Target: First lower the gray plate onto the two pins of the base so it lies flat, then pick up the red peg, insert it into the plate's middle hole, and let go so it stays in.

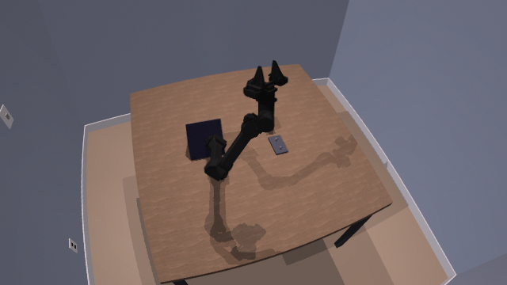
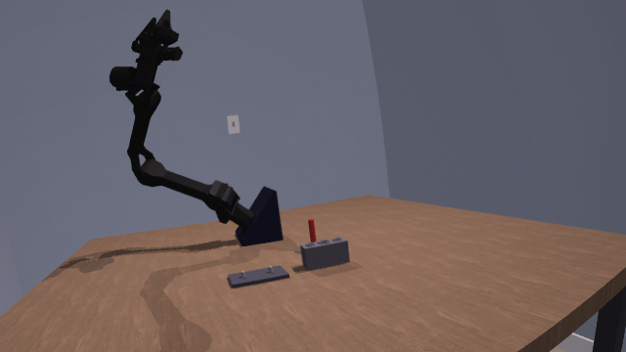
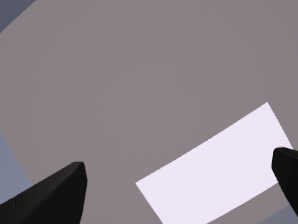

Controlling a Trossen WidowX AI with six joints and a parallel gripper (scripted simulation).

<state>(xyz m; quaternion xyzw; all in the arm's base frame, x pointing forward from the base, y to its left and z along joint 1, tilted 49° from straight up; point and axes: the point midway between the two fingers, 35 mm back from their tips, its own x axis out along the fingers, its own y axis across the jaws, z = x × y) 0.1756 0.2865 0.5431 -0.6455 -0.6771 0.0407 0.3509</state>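
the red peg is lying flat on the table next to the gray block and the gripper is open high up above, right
Not quite. The red peg is not lying flat on the table; it stands upright behind the gray block, as the exterior view shows. The rest holds: the gripper is open, raised high and holding nothing.

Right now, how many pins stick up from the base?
2, both on the flat base left of the gray block: one pin near its left end, the other right of centre. None look hidden.
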